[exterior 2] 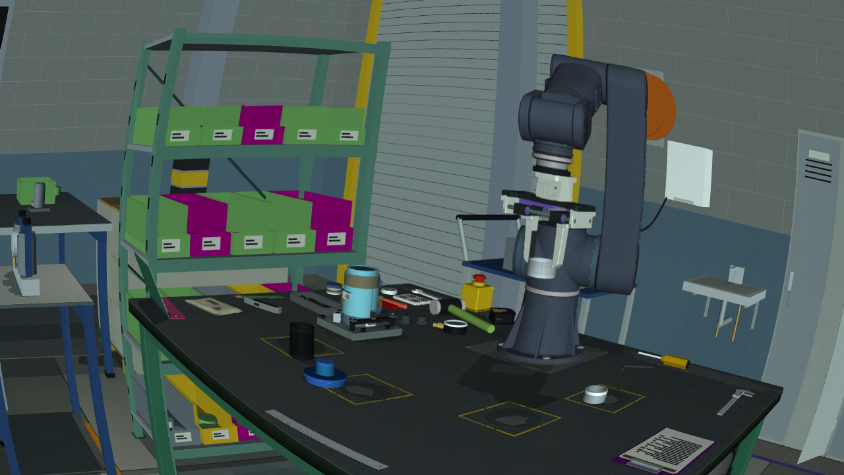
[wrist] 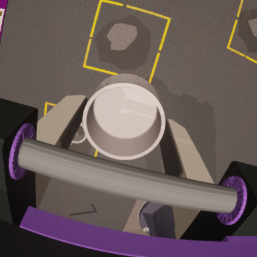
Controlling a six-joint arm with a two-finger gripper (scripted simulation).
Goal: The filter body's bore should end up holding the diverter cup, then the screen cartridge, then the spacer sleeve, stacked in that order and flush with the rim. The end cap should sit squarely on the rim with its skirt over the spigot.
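The pale diverter cup [exterior 2: 541,268] [wrist: 124,121], a white open-topped cup, hangs high above the table in front of the arm's base, and I hold it in my gripper [exterior 2: 546,266] [wrist: 124,128], closed around its sides. The light-blue filter body [exterior 2: 360,292] stands upright in its fixture at the back left. The black ribbed screen cartridge [exterior 2: 301,340] stands in a yellow square left of centre. The blue end cap [exterior 2: 325,373] sits beside another square. A small white spacer sleeve [exterior 2: 595,393] rests in the right-hand square.
The arm's own base [exterior 2: 540,331] stands just behind the cup. Two yellow squares [exterior 2: 509,418] below are empty. Tools, a green rod [exterior 2: 470,318] and an emergency-stop box [exterior 2: 477,292] crowd the back; a steel rule [exterior 2: 326,439] and clipboard [exterior 2: 667,450] lie near the front edge.
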